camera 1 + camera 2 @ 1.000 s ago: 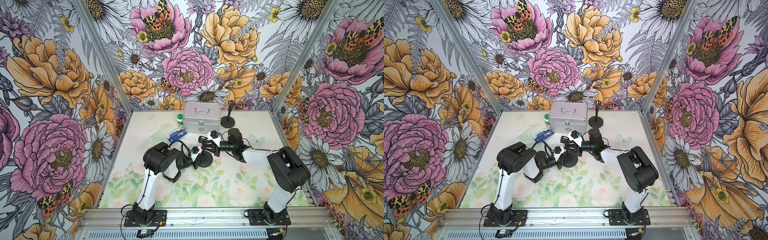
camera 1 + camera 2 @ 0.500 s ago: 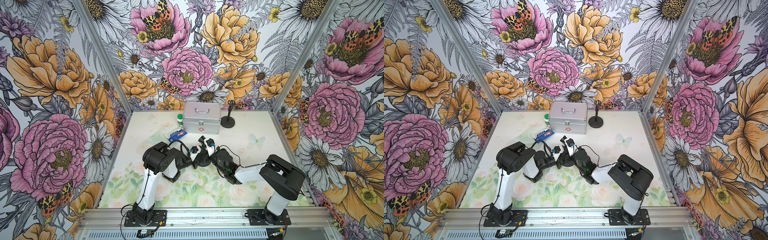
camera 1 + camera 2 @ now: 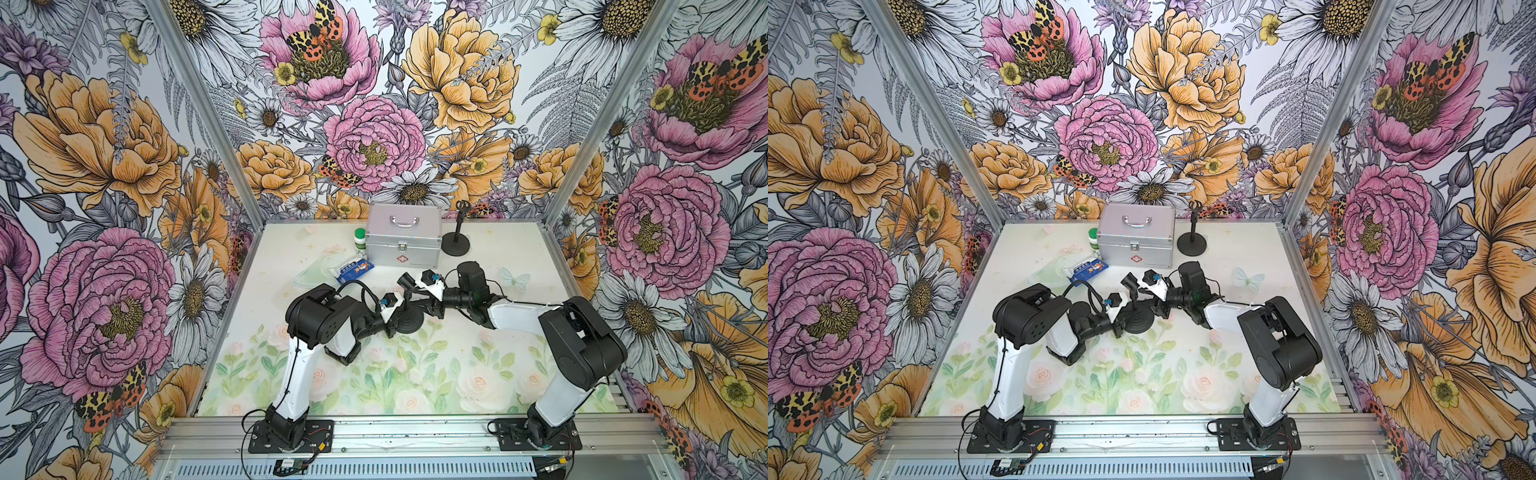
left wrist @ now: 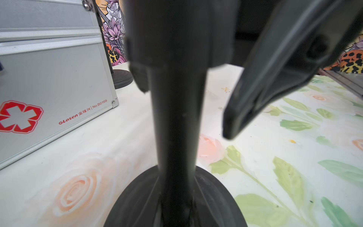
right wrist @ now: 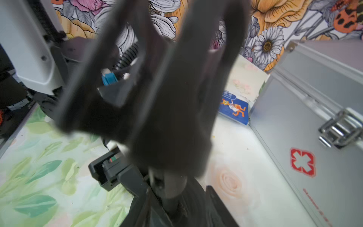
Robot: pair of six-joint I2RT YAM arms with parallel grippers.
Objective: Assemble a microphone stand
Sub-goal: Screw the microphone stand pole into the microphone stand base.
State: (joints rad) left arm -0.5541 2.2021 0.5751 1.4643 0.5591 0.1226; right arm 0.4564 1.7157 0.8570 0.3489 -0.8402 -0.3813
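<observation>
Pastel rose-printed tabletop [image 3: 478,365] sitting within floral walls [image 3: 374,137], black round-based microphone stand [image 3: 411,322] standing mid-table, left gripper [image 3: 392,326] clenching its base, right gripper [image 3: 409,293] gaping around its pole.

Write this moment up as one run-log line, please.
left end effector: shut on pole near base | right end effector: open around upper pole | base: flat on table

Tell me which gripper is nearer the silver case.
Right. The right gripper hangs close by the silver case; the left gripper is farther off, shut on the stand pole.
</observation>
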